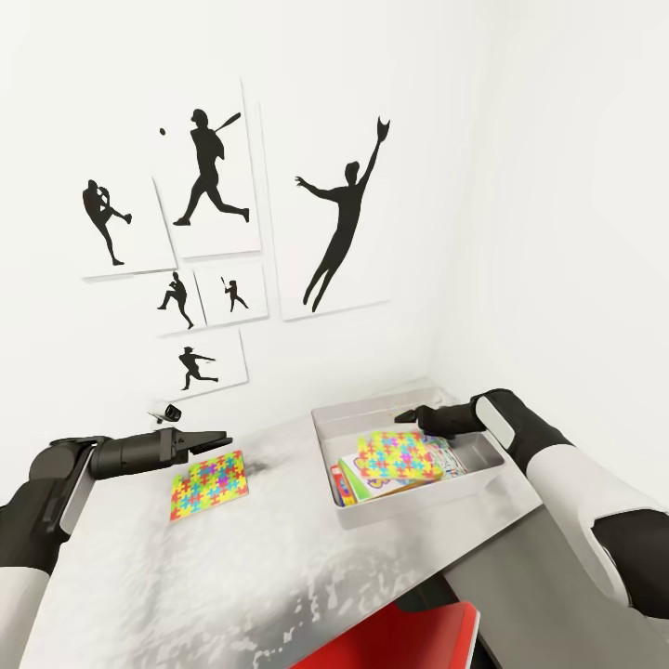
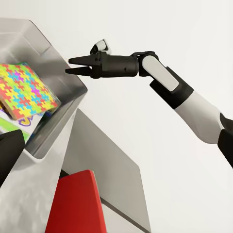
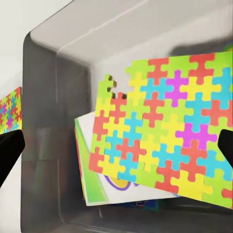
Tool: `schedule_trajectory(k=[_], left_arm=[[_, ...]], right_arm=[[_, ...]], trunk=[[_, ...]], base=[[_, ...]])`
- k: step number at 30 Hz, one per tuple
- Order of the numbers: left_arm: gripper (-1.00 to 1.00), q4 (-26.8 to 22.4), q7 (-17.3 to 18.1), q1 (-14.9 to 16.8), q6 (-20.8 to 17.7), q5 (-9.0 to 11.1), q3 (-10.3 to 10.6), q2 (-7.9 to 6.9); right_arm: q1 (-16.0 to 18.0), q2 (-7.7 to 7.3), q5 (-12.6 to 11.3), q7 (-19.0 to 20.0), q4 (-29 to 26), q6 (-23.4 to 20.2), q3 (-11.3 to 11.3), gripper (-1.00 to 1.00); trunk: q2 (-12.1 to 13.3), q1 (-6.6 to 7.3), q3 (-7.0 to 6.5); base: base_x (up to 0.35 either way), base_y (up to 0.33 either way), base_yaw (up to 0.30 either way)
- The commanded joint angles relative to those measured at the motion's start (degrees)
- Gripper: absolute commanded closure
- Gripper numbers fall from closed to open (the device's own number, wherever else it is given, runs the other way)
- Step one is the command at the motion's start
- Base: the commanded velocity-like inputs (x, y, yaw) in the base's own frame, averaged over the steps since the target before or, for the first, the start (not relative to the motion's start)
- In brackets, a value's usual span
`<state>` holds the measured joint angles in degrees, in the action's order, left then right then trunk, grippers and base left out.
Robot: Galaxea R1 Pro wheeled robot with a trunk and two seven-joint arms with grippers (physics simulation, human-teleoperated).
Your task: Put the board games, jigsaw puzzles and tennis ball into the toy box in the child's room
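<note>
The shallow pale grey bin with sloping sides [image 1: 483,457] was seen on the long desk with a mottled grey-white top [image 1: 232,576]. Inside it, a thin flat jigsaw board of yellow, red, blue, green and pink pieces [image 1: 400,455] lay tilted on top of flat printed game boxes, one with a green edge [image 3: 92,165].

The right claw [image 1: 405,416] was held just above the far rim of the bin, over that puzzle. Its two dark fingers were parted a little at the tips, and nothing was gripped between them, as the left wrist view confirmed [image 2: 73,66]. The placing of this puzzle was judged to be finished or finishing.

The left claw [image 1: 221,437] hovered just above the desk with its fingers apart and nothing held. The second multicoloured jigsaw board [image 1: 209,483] lay flat on the desk directly below and in front of its fingertips, well apart from the bin. No tennis ball could be made out.

The step in hand was judged to be the picking up of this remaining puzzle. For that, the left claw would need to be lowered onto an edge of the thin board. Since it lay flat, an edge would probably have to be lifted or slid before it could be pinched. The board would then have to be carried across to the bin.
</note>
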<state>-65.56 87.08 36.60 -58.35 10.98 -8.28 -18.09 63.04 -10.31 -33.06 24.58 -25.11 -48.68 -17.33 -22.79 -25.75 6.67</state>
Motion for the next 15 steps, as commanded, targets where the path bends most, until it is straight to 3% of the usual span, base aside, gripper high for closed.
schedule_trajectory(k=[1, 11, 15], left_arm=[[-1.0, -0.01, 0.19, 0.05, -0.61, 0.01, 0.01, -0.02], [-1.0, -0.01, 0.19, 0.05, -0.59, 0.01, 0.01, -0.02], [-1.0, -0.01, 0.19, 0.05, -0.58, 0.01, 0.01, -0.02]], right_arm=[[0.07, -0.06, 0.25, 0.38, -0.03, -0.03, -0.25, -1.0], [0.13, -0.41, 0.23, 0.38, -0.08, 0.06, -0.18, -1.0], [0.08, -2.04, -0.07, 0.71, -0.29, 0.01, 0.11, -1.0]], trunk=[[-0.13, -0.04, 0.13], [-0.13, -0.04, 0.13], [-0.13, -0.04, 0.13]], base=[[0.0, 0.0, 0.0], [0.0, 0.0, 0.0], [0.0, 0.0, 0.0]])
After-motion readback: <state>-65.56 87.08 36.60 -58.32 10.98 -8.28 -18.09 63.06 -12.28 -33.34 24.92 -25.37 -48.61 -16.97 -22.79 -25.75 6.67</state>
